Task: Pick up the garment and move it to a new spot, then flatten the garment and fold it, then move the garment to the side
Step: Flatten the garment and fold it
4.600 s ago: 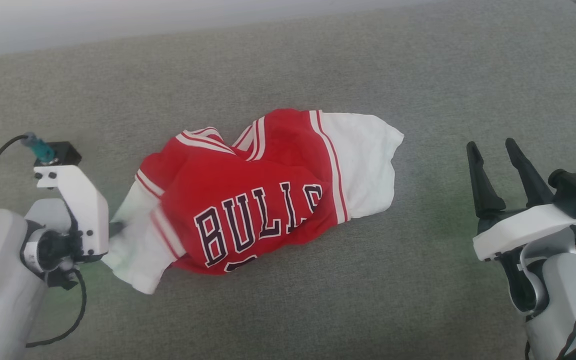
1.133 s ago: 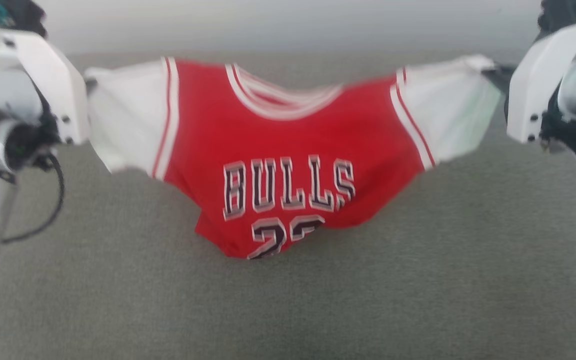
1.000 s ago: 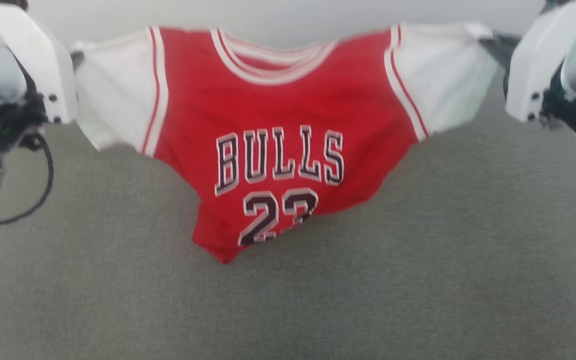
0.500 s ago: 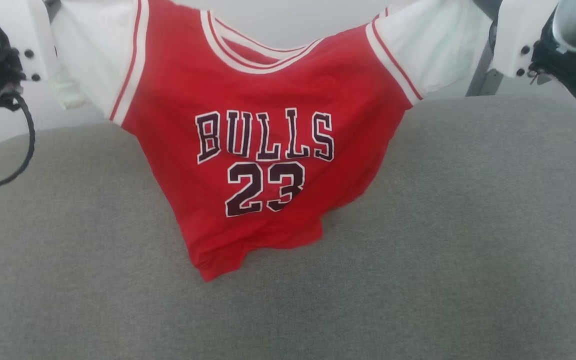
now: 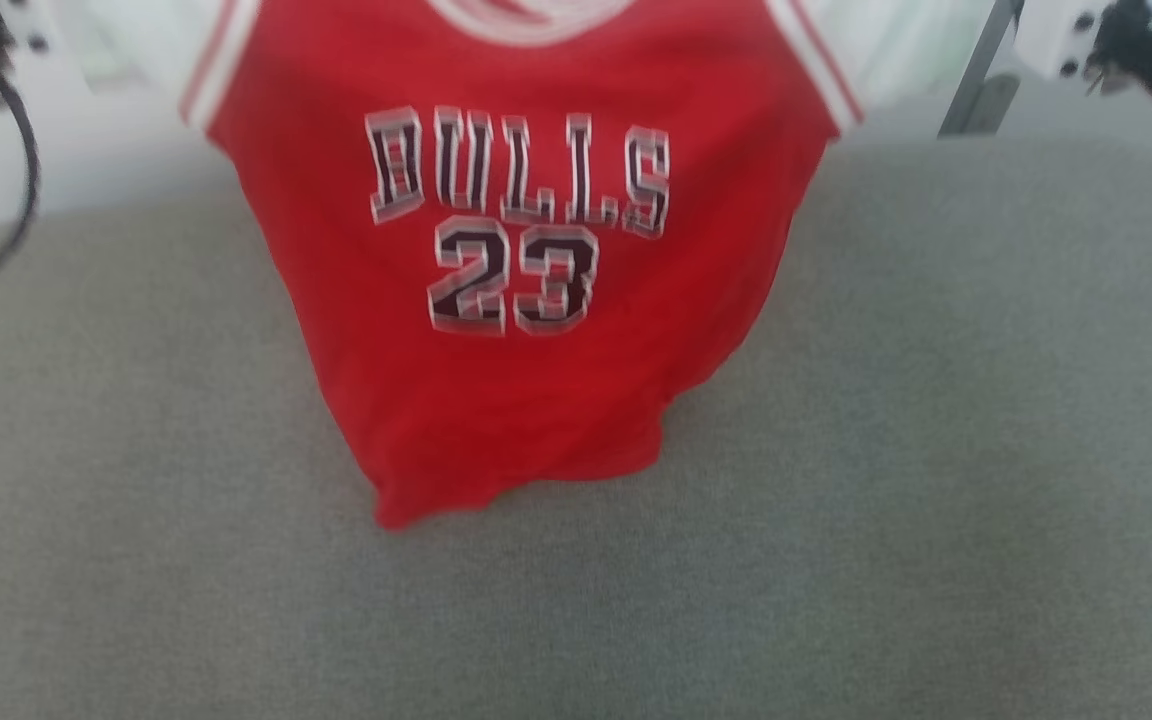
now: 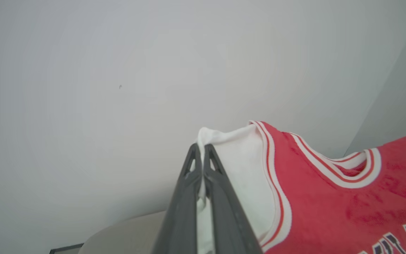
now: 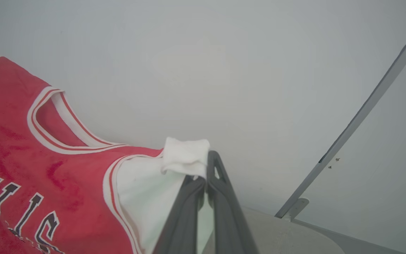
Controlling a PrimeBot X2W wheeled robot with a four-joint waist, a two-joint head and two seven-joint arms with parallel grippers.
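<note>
The garment (image 5: 536, 380), a red jersey with white sleeves and black "BULLS 23" lettering, hangs spread between my two arms above the grey cushion. Its collar runs off the head view's top edge. Its lower hem dangles close to the cushion, and I cannot tell whether it touches. My left gripper (image 6: 201, 151) is shut on the tip of one white sleeve (image 6: 238, 169). My right gripper (image 7: 203, 169) is shut on the bunched tip of the other white sleeve (image 7: 185, 155). In the head view the picture is blurred.
A broad grey fabric cushion (image 5: 836, 550) fills the area below and around the hanging jersey. Behind it is a plain white wall. A grey metal strut (image 7: 358, 116) rises at the far right, beside my right arm.
Both arms have carried the garment higher, so its collar and sleeves now partly run off the top of the head view. The body now hangs straighter. The head view itself has also shifted slightly.
</note>
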